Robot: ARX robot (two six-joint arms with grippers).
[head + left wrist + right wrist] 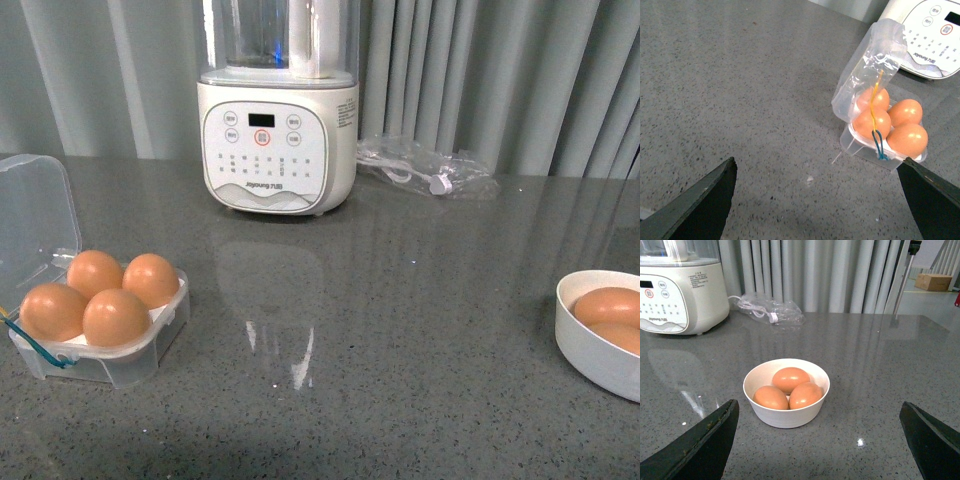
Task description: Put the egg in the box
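Observation:
The clear plastic box (pixel 130 365) stands at the front left with its hinged lid (pixel 35 220) open. Several orange-brown eggs (pixel 116 316) fill its cells. The left wrist view shows the box (pixel 860 147), its eggs (pixel 910 139) and the blue-yellow cord (pixel 878 142). My left gripper (pixel 817 200) is open and empty, short of the box. A white bowl (pixel 590 350) at the right edge holds more eggs (pixel 607 304). The right wrist view shows three eggs (pixel 790 379) in the bowl (pixel 785 416). My right gripper (pixel 820 440) is open and empty, short of the bowl.
A white kitchen appliance (pixel 277 130) stands at the back centre of the grey stone table. A clear plastic bag with a cable (pixel 425 170) lies to its right. A grey curtain hangs behind. Neither arm shows in the front view.

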